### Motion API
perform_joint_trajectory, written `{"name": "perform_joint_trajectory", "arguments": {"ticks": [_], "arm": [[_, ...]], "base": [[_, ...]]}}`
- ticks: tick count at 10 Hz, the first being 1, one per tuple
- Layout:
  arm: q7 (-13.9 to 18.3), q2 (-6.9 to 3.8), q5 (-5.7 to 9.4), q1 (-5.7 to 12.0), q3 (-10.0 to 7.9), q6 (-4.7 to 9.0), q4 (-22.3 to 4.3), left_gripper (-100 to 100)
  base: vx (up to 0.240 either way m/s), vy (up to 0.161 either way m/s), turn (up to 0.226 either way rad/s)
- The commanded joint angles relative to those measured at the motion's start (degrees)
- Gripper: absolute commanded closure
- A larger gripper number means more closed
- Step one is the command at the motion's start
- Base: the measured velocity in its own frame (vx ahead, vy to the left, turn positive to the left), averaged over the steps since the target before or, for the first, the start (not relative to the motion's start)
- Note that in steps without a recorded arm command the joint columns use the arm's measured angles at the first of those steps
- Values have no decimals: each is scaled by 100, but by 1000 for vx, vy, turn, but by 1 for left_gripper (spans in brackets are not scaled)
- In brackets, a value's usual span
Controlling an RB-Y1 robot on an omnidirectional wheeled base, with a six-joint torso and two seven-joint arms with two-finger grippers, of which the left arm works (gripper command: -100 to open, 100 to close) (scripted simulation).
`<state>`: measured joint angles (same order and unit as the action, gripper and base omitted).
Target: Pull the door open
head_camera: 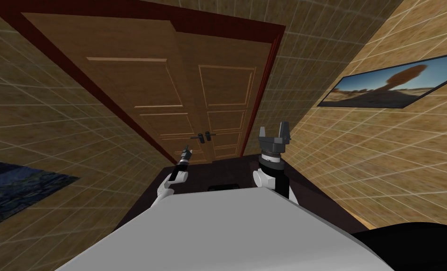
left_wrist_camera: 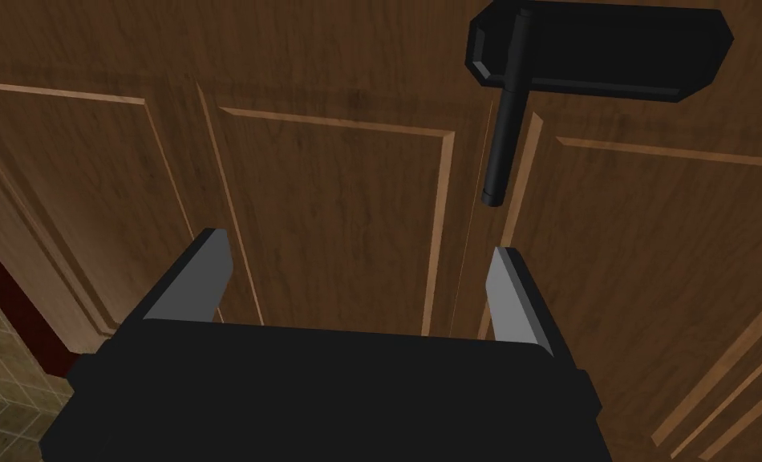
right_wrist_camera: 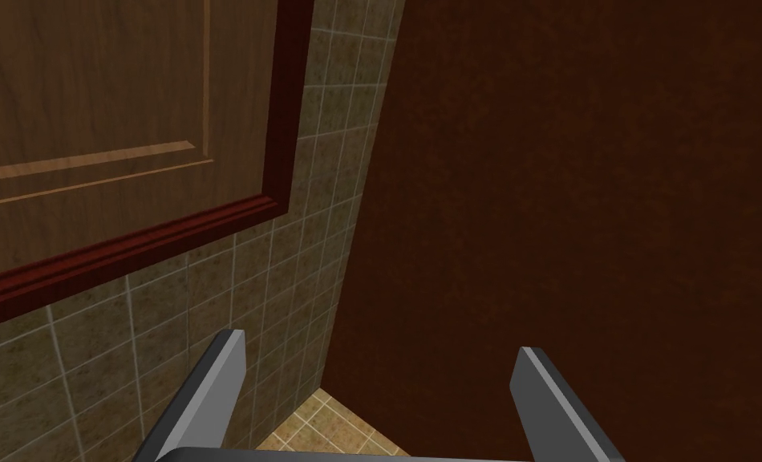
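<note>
**Item: double door, pull-open task, approach stage.**

- Door [head_camera: 171, 94]: brown panelled wood, two leaves, dark red frame [head_camera: 274, 70]. The leaves do not sit flush with each other, so by my reading the left one is slightly open.
- Black lever handle [left_wrist_camera: 501, 120]: ahead of the left end effector [left_wrist_camera: 357, 247], beyond its fingertips and nearer one finger than the other. It is not between the blades and nothing touches it. Its dark backplate [left_wrist_camera: 612, 48] lies flat on the door, further off.
- Left end effector: blades apart, holding nothing, aimed at the door panel.
- Right end effector [head_camera: 274, 134]: blades apart, holding nothing, raised beside the frame's right edge. In front of it are a corner of the door, tiled wall [right_wrist_camera: 211, 321] and a flat dark brown surface [right_wrist_camera: 572, 200].
- Done: the left end effector is near the handle. Left to do: centre on the lever, close on it, pull the leaf back.
- Surroundings: framed landscape picture [head_camera: 382, 87] on the wall to the right, dark blue picture [head_camera: 15, 188] on the wall to the left.
- Obstructions: none between left end effector and handle. The robot stands close to the door, which is likely to crowd the swing.
</note>
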<state>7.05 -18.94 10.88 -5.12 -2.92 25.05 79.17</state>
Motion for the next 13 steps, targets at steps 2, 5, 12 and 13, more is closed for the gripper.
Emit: {"name": "perform_joint_trajectory", "arguments": {"ticks": [2, 5, 12, 13], "arm": [[99, -103, 36, 102, -40, -52, -284, -100], [197, -200, 71, 225, -80, -91, -614, -100], [407, -410, 145, 489, -166, -174, -1322, -100], [441, -444, 157, 533, -180, -188, -1438, -100]], "base": [[108, 5, -77], [93, 20, -73], [99, 21, -61], [117, 22, -83]]}}
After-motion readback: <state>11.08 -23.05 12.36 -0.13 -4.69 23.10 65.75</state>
